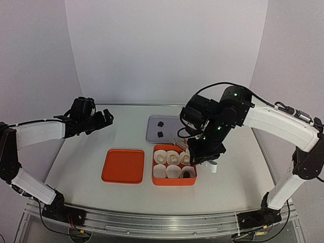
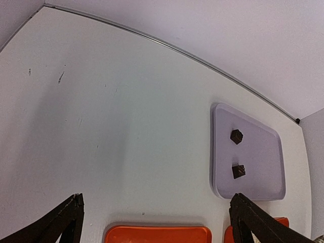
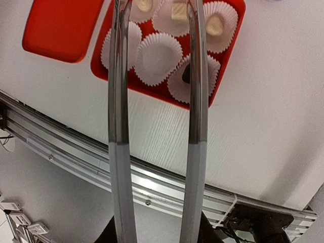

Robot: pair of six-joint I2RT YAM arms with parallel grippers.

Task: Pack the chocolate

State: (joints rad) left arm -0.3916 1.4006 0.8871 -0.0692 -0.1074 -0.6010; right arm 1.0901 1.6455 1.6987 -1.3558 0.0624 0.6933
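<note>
Two dark chocolate pieces point(image 1: 160, 123) point(image 1: 160, 133) lie on the grey tray point(image 1: 152, 135); the left wrist view shows them too point(image 2: 236, 135) point(image 2: 238, 171). The orange box point(image 1: 174, 181) holds six white paper cups. Three cream chocolates point(image 3: 215, 23) fill its far row, and one dark chocolate point(image 3: 186, 74) sits in the near right cup. My right gripper point(image 1: 183, 143) hovers over the box. Its long metal fingers point(image 3: 195, 101) stand apart with nothing between them, and their tips run off the top of the wrist view. My left gripper point(image 1: 105, 119) point(image 2: 157, 202) hangs open left of the tray.
The orange lid point(image 1: 123, 166) point(image 2: 157, 234) lies flat left of the box. A metal rail point(image 3: 152, 182) runs along the table's near edge. White walls close in the back and sides.
</note>
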